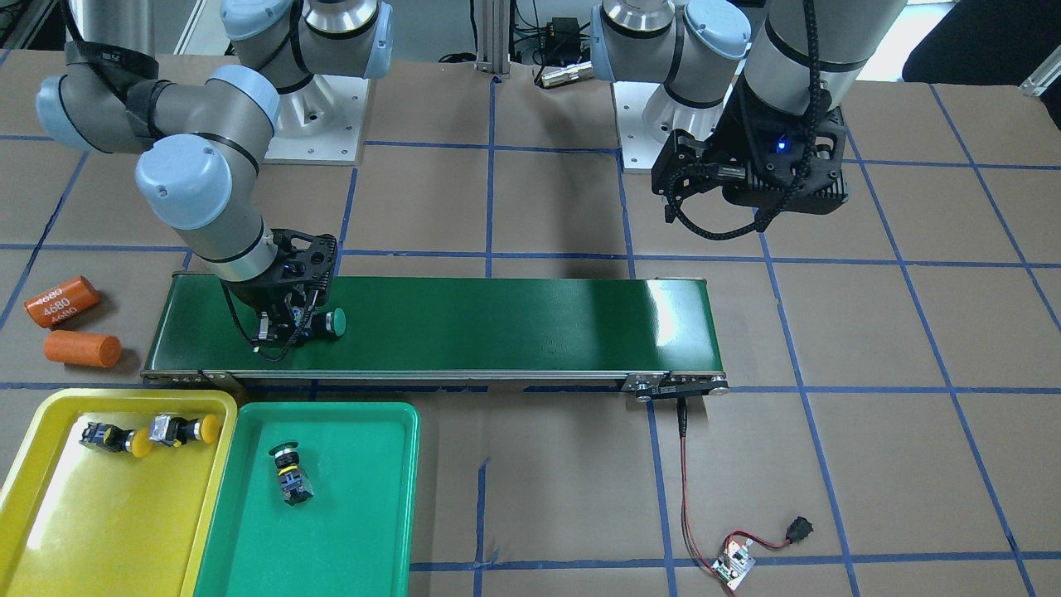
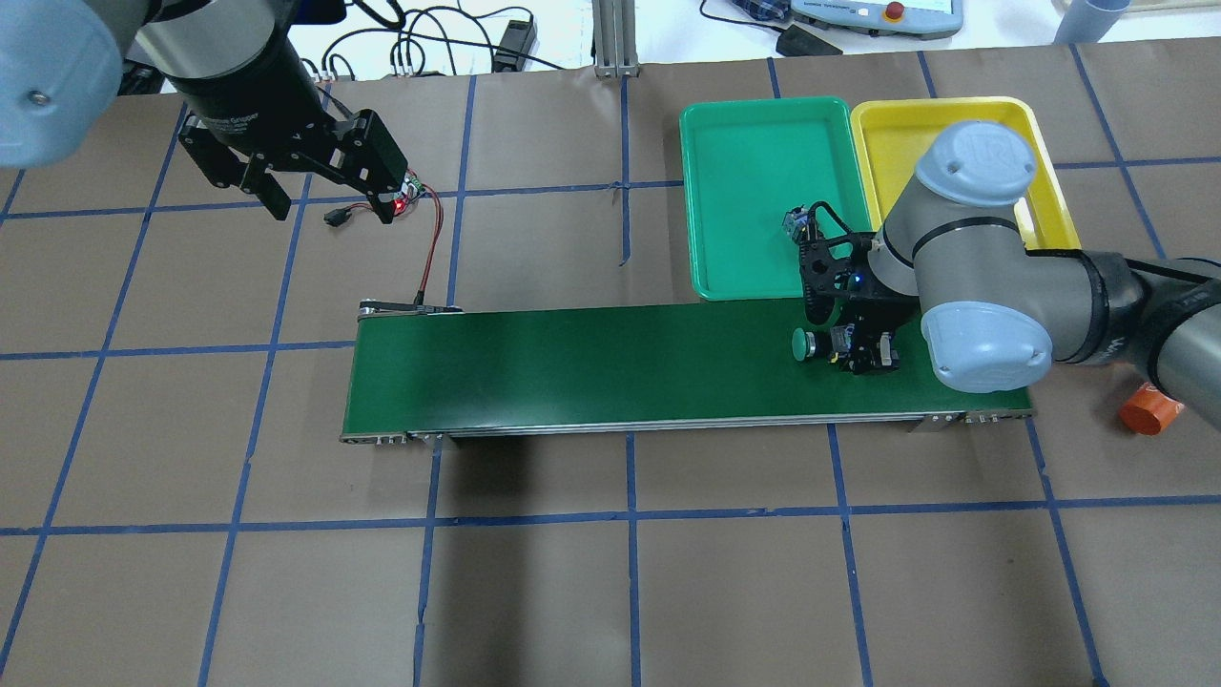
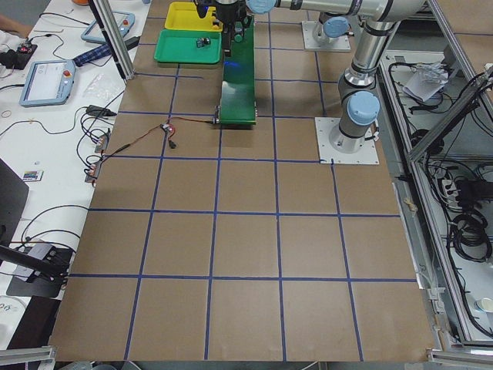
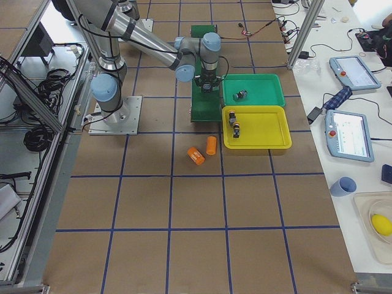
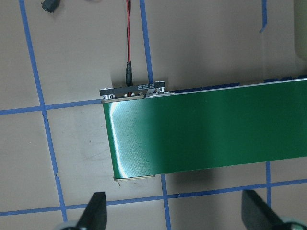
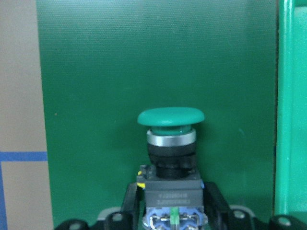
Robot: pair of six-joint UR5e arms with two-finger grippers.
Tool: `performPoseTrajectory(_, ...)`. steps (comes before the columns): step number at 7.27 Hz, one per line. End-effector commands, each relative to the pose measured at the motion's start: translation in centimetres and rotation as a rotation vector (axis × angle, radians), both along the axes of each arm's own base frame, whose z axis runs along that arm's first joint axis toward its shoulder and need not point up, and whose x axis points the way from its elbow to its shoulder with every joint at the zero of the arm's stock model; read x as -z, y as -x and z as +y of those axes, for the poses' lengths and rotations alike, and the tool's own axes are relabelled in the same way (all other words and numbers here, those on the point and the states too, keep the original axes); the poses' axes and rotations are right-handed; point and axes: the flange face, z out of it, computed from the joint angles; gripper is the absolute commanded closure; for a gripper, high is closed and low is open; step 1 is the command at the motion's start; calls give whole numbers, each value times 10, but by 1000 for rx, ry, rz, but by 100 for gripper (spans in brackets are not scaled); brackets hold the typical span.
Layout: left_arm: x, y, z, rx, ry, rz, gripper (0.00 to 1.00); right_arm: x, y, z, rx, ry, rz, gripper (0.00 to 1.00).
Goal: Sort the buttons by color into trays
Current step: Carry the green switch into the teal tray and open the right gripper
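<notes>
My right gripper [image 1: 297,327] is low over the dark-green conveyor belt [image 1: 497,319], closing on the black body of a green button [image 1: 333,322]. The right wrist view shows that button's cap [image 6: 171,116] pointing away from the fingers, its body between them. The yellow tray [image 1: 108,522] holds two yellow buttons [image 1: 112,438] [image 1: 184,429]. The green tray [image 1: 348,514] beside it holds one green button [image 1: 290,476]. My left gripper [image 2: 329,196] is open and empty, high above the table past the belt's other end, its fingers [image 5: 96,211] wide apart.
Two orange cylinders [image 1: 62,301] [image 1: 83,348] lie beside the belt's end near the yellow tray. A small circuit board [image 1: 733,565] with red and black wires runs to the belt's other end [image 1: 680,385]. Brown paper with blue tape lines covers the table.
</notes>
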Motion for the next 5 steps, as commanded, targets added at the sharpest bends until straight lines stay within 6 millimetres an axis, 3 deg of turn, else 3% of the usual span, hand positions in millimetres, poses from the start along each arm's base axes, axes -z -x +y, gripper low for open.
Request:
performPoseTrajectory(1, -1, 1, 0, 1, 4, 0, 0, -13, 6, -15, -7, 20, 47, 97)
performPoseTrajectory(2, -1, 0, -1, 0, 6, -1, 0, -18, 7, -28, -8, 44, 51, 96)
performPoseTrajectory(4, -2, 1, 0, 1, 9, 1, 0, -39, 20, -93, 24, 101, 60, 92)
performPoseTrajectory(5, 1, 1, -2, 1, 3, 0, 0, -46, 24, -116, 40, 128, 63, 89)
